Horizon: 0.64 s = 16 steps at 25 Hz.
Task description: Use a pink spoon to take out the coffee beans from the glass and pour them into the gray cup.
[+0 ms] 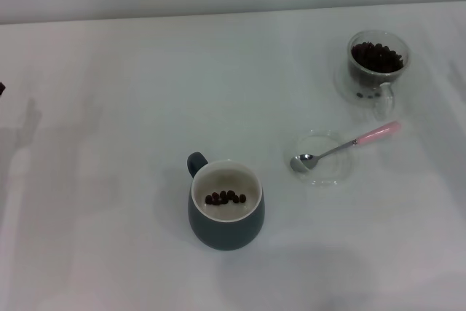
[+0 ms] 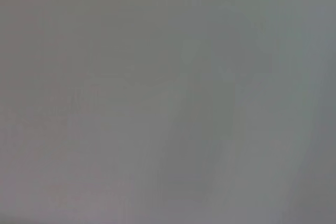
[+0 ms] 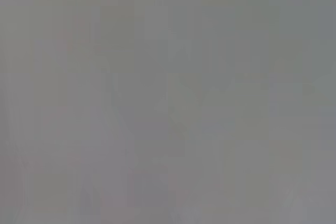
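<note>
Nearest, the gray cup (image 1: 226,213) holds a few coffee beans (image 1: 225,197). Right of it, the pink spoon (image 1: 344,147) rests across a saucer (image 1: 321,159), handle pointing toward the glass (image 1: 376,65). Neither gripper is visible, so their state can't be told; the right arm is probably nearer.

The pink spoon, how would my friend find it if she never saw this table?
On the white table, look right of the gray cup for a flat clear saucer. The pink spoon lies across it, silver bowl on the saucer, its pink handle pointing toward the glass of coffee beans.
</note>
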Motion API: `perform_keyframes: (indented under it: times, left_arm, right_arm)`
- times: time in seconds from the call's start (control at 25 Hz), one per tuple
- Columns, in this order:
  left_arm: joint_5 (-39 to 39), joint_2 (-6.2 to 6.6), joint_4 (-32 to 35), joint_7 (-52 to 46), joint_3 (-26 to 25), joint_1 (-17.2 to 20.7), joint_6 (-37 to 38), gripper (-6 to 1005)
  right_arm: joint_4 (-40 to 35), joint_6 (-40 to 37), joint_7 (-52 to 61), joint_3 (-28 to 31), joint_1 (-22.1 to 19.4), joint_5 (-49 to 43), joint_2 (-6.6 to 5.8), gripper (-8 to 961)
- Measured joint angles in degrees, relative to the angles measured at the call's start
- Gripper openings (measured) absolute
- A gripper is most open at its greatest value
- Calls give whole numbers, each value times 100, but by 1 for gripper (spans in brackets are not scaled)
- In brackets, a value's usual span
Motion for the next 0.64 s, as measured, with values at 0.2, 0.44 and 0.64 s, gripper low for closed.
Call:
perform_keyframes:
  times: [0.2,0.44,0.64]
  left_arm:
    - [13,-2,2,3,0,-8,32,899]
    - [37,-3,4,3,0,-7,32,899]
    - [60,-3,8,3,42,-11,-10,899]
  right_arm:
    - [404,-7,-941,4,48,443,8,775]
    - [497,-12,-896,8,34,475,11,774]
    - [687,2,-903,11,25,596,14,774]
